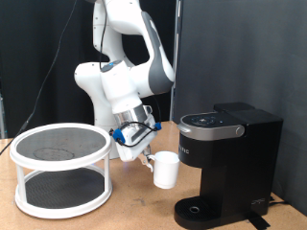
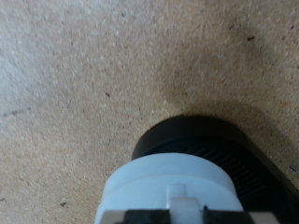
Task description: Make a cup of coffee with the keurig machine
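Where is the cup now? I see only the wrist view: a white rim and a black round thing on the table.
Observer: The cup is beside the machine, on the exterior view's left of it, not on the base.
Operator: Are the fingers near it?
Observer: Yes, the fingers are at its handle.
Operator: Is the lid up?
Observer: No, the lid is down.

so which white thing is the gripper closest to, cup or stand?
The cup: the gripper is at its handle side. The white two-tier stand sits apart, toward the exterior view's left.
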You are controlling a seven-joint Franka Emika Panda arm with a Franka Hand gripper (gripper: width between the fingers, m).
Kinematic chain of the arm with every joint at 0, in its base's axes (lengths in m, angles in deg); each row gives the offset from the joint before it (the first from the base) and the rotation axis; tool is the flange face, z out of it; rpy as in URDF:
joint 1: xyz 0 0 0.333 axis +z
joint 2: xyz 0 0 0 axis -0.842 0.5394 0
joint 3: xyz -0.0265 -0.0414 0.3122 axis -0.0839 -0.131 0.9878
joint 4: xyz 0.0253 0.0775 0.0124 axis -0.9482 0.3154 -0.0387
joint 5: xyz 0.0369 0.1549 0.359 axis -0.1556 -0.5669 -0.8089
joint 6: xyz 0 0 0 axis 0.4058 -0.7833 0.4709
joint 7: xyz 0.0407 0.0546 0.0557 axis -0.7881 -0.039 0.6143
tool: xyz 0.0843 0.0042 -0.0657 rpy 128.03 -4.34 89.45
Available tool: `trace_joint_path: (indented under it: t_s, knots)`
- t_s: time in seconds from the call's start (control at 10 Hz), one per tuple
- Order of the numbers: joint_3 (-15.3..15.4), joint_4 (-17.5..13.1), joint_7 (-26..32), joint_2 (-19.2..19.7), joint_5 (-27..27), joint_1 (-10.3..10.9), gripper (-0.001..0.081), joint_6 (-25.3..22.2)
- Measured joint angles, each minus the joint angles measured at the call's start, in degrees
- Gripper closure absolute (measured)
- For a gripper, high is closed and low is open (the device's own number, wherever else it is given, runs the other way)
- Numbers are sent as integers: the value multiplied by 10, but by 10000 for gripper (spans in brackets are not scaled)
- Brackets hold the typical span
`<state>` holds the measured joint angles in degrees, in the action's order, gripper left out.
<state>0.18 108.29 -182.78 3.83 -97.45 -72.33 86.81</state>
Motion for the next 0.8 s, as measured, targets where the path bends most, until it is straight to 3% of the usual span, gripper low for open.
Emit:
trace_joint_path:
  t_s: [0.8]
  knots:
    - [46,-43,-26,71,-9,10,805,60]
